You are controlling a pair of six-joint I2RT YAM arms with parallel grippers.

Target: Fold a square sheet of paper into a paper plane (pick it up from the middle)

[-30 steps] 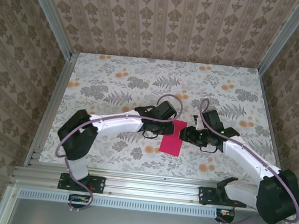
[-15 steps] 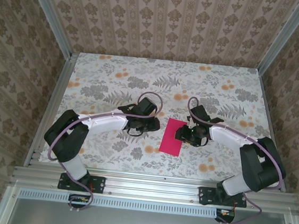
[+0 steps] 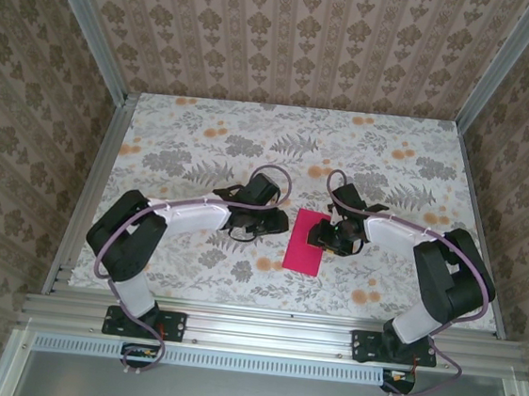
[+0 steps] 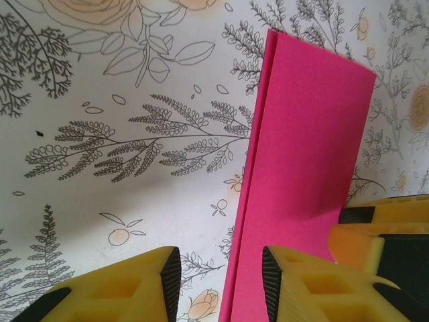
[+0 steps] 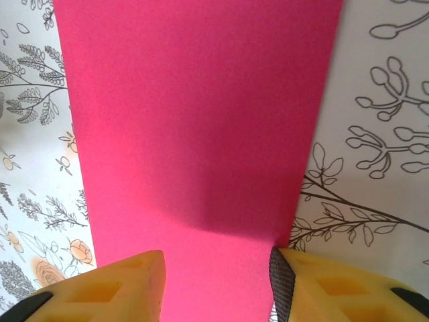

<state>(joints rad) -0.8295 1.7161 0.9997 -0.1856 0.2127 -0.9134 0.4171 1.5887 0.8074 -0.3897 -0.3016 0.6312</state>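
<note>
Yellow fingers [image 4: 144, 282] of the left gripper [image 4: 220, 263] are standing parted and gripping nothing. One long edge of the magenta paper sheet [image 4: 305, 147] is running down into the gap, close to the right-hand finger. The fingers [image 5: 322, 285] of the right gripper [image 5: 216, 267] are likewise standing apart, spanning only part of the sheet's width, with one fingertip sitting at the paper's edge. Whether the pads are pressing the paper down cannot be told. The sheet is lying flat on the flower-patterned table [image 3: 203, 149], folded double into a narrow rectangle, its two layers showing slightly offset along one long edge. From above, both arms are reaching inward, their grippers facing each other across the paper near mid-table.
</note>
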